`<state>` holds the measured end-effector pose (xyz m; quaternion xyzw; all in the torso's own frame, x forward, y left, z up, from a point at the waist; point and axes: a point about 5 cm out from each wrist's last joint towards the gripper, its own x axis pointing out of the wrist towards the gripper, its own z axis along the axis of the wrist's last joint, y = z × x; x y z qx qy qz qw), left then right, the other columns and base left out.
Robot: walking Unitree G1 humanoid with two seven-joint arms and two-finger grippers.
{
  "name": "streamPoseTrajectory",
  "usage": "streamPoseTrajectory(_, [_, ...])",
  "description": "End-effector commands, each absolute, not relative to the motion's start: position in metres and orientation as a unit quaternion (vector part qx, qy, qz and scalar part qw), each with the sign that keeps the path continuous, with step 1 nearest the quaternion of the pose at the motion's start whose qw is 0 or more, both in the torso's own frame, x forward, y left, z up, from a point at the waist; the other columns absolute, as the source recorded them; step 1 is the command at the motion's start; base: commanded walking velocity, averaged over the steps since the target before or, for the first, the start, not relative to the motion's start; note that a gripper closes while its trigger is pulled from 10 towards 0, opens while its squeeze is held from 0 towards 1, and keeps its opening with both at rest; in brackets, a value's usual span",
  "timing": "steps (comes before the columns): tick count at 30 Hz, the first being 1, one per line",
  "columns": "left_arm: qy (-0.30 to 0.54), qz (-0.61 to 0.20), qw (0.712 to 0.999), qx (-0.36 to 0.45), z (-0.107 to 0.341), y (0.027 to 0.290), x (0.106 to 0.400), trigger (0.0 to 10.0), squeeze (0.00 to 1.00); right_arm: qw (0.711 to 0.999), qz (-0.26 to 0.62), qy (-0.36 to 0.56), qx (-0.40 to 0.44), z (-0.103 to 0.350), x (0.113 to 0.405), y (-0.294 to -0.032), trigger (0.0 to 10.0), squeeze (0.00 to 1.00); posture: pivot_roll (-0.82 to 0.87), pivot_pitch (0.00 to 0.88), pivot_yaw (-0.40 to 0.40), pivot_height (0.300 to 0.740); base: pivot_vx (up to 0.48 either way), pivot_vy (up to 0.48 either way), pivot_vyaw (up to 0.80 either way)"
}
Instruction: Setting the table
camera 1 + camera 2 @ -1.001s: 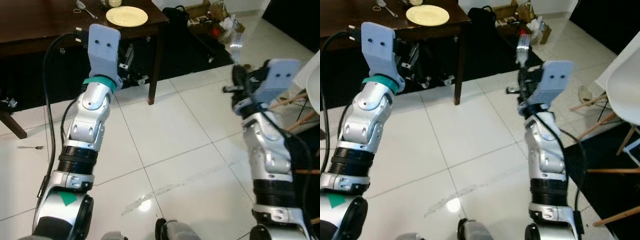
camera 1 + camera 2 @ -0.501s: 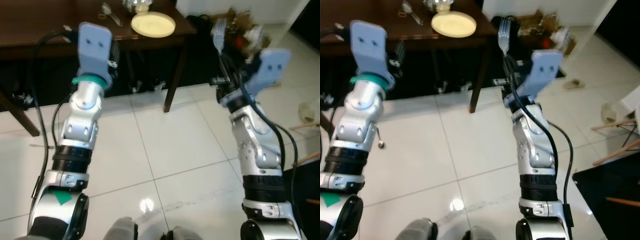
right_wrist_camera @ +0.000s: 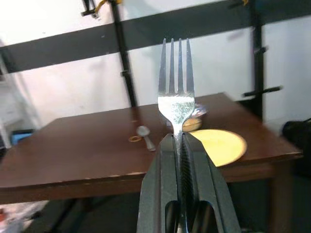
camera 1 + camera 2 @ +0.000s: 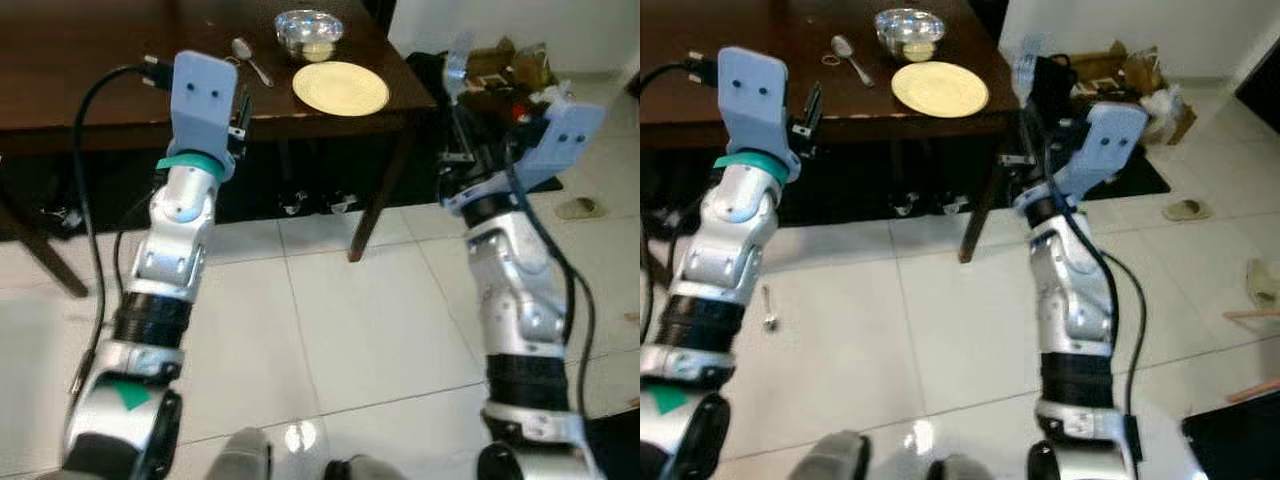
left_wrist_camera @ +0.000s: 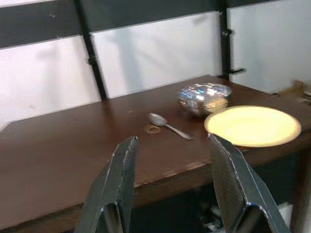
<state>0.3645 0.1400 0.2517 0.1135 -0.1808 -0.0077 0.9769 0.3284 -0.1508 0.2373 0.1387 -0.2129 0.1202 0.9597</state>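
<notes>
My right gripper [image 3: 178, 139] is shut on a silver fork [image 3: 176, 94], which stands upright with its tines up, raised in front of the table's right corner. The dark brown table [image 4: 90, 60] carries a yellow plate [image 4: 340, 88], a shiny metal bowl [image 4: 308, 33] behind it and a spoon [image 4: 250, 60] to the bowl's left. My left gripper [image 5: 172, 141] is open and holds nothing, hovering at the table's front edge, left of the plate.
A small utensil [image 4: 768, 308] lies on the white tiled floor to my left. Boxes and bags [image 4: 505, 75] sit on a dark mat right of the table. Slippers [image 4: 1186, 209] lie on the floor at the right. The table leg [image 4: 375, 205] stands between my arms.
The camera has swung toward the table, which now sits nearer and more central. The fork stays in my right gripper, held up throughout. The left gripper remains open.
</notes>
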Motion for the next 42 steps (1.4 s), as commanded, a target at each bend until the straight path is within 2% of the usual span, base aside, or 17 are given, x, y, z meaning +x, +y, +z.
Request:
streamPoseTrajectory(1, [-0.175,-0.015,0.978,0.113,0.247,0.134,0.365,10.0,0.00,0.960,0.104,-0.215,0.145,0.237,0.327,-0.161,10.0,0.00,0.16,0.007,0.006,0.740,0.480,0.000,0.00])
streamPoseTrajectory(10, [-0.174,-0.018,0.977,0.119,0.246,0.133,0.364,10.0,0.00,0.967,0.076,-0.197,0.144,0.231,0.332,-0.167,10.0,0.00,0.16,0.003,0.008,0.740,0.480,0.000,0.00])
streamPoseTrajectory(19, [-0.177,-0.019,0.977,0.120,0.247,0.133,0.364,10.0,0.00,0.970,0.044,-0.187,0.148,0.228,0.336,-0.174,10.0,0.00,0.17,0.000,0.008,0.740,0.480,0.000,0.63])
streamPoseTrajectory(31, [-0.177,-0.024,0.977,0.120,0.247,0.132,0.365,10.0,0.00,0.969,0.017,-0.186,0.162,0.228,0.338,-0.184,10.0,0.00,0.16,0.000,0.012,0.740,0.480,0.000,0.00])
streamPoseTrajectory(38, [-0.152,-0.062,0.981,0.103,0.242,0.127,0.368,10.0,0.00,0.974,-0.061,-0.176,0.126,0.223,0.341,-0.202,10.0,0.00,0.16,0.000,0.015,0.740,0.480,0.000,0.00])
streamPoseTrajectory(42, [-0.145,-0.074,0.981,0.104,0.241,0.126,0.369,10.0,0.00,0.975,-0.071,-0.172,0.123,0.222,0.342,-0.205,10.0,0.00,0.16,0.000,0.015,0.740,0.480,0.000,0.00])
